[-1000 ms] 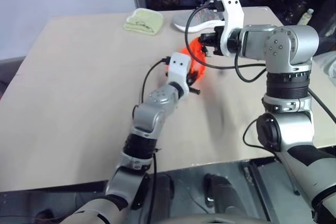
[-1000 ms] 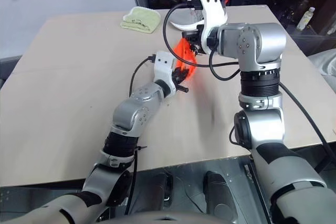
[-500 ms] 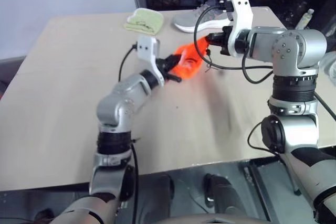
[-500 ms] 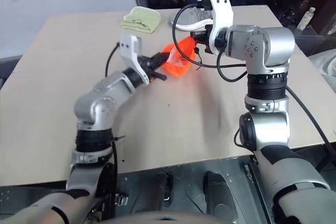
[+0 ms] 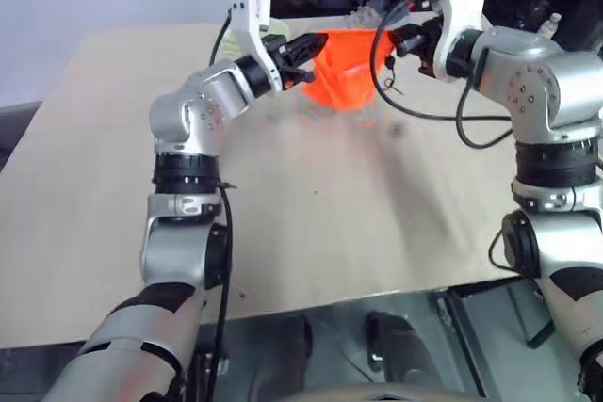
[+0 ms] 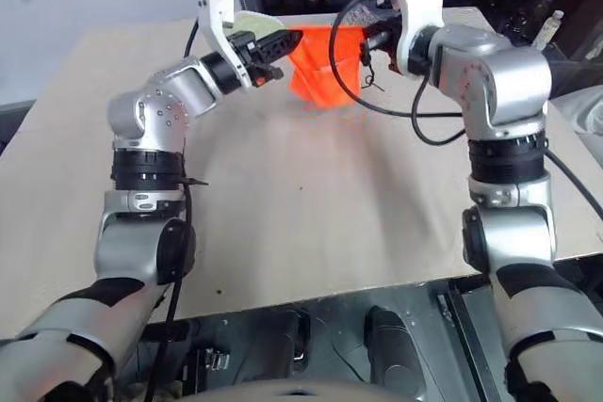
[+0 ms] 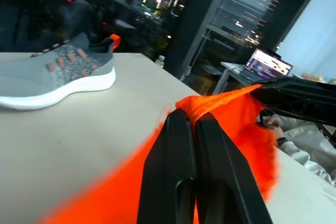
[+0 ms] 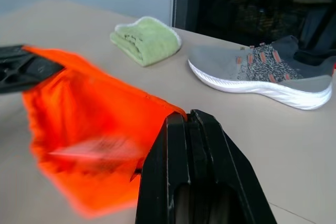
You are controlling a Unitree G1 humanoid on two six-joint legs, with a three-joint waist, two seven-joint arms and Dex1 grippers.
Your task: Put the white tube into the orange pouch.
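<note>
A: Where's your bright orange soft fabric pouch (image 5: 344,71) at the moment?

B: You've got it hanging above the beige table (image 5: 311,214), stretched between the two arms. Your left gripper (image 5: 316,45) has its black fingers pinched together on one top corner of the fabric, and your right gripper (image 5: 398,42) is clamped on the opposite top corner. The body of the pouch sags down between them.

A: And the small white tube?

B: There's a pale blurred streak across the orange cloth in your right wrist view, but I cannot tell if that's the tube.

A: What else is on the table?

B: A grey knit shoe with a white sole (image 8: 262,72) lies at the far edge, and a folded light-green cloth (image 8: 146,40) sits near it, both well apart from the pouch.
</note>
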